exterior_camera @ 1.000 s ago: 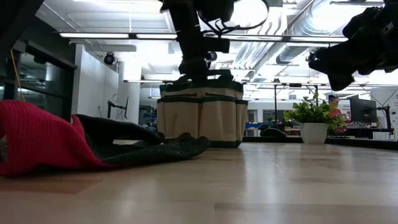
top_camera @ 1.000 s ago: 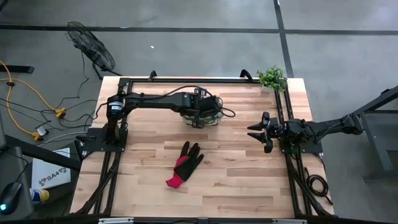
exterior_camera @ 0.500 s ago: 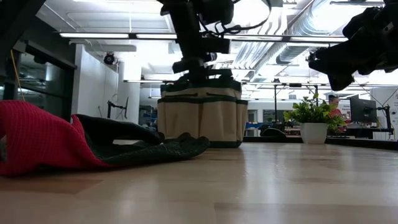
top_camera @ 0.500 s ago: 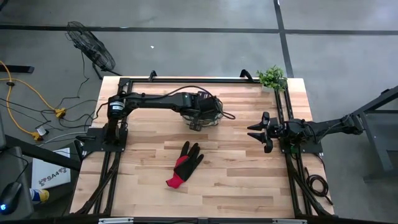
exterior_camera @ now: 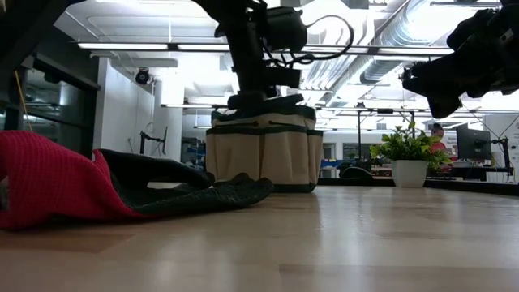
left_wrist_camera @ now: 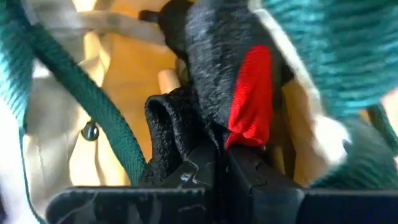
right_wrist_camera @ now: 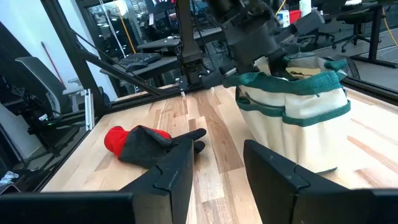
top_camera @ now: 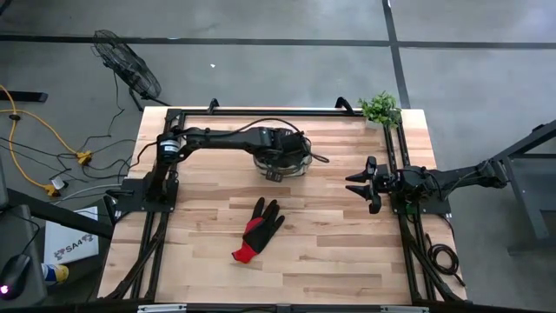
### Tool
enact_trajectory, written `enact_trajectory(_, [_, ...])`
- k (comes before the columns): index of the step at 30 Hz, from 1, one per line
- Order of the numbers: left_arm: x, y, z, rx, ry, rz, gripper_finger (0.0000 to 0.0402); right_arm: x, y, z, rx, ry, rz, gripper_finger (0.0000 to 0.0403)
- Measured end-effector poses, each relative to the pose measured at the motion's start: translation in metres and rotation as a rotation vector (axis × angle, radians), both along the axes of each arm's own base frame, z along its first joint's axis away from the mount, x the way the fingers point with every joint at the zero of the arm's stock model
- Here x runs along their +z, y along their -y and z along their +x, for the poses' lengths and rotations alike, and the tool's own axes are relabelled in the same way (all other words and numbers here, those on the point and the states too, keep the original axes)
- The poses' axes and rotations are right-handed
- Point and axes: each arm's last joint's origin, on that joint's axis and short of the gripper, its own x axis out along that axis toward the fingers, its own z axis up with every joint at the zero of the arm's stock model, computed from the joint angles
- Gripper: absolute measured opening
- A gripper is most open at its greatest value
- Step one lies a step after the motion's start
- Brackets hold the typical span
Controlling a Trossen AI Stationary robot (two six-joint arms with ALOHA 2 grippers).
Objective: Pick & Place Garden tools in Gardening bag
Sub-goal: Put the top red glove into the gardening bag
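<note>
The olive-tan gardening bag [top_camera: 297,166] with green trim stands at the table's far middle; it also shows in the low view [exterior_camera: 261,154] and the right wrist view [right_wrist_camera: 292,118]. My left gripper [left_wrist_camera: 222,168] is at the bag's mouth, shut on a black-and-red glove [left_wrist_camera: 236,87]. A wooden handle [left_wrist_camera: 168,81] shows inside the bag. A second black-and-red glove [top_camera: 258,228] lies flat on the table's middle. My right gripper [top_camera: 358,184] waits open at the right side, touching nothing. My left gripper pinches bunched black fabric of the glove [left_wrist_camera: 186,134] between its two fingers, beside the red part [left_wrist_camera: 249,93]. The fingers come from above, pointing down into the bag's mouth. The glove sits crumpled inside the bag, below a green loop handle [left_wrist_camera: 74,87].
A green potted plant [top_camera: 380,108] stands at the far right corner. The loose glove [exterior_camera: 122,191] lies between the bag and the near edge. Bare wood lies to the left and right of it.
My left gripper has stayed at the bag's mouth, sinking a little, with its wrist turned. The bag and the glove on the table have kept their places.
</note>
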Motion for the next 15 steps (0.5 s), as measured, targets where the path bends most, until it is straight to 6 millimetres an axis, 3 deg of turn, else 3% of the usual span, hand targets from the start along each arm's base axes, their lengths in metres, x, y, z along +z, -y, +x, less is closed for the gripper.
enact_trajectory(8, [-0.004, -0.010, -0.002, 0.288, 0.082, -0.169, 0.0008, 0.000, 0.000, 0.000, 0.000, 0.000, 0.000, 0.0135])
enact_trajectory(15, [-0.004, -0.014, -0.005, 0.678, 0.181, -0.312, 0.0007, 0.000, 0.000, 0.000, 0.000, 0.000, 0.000, 0.0135])
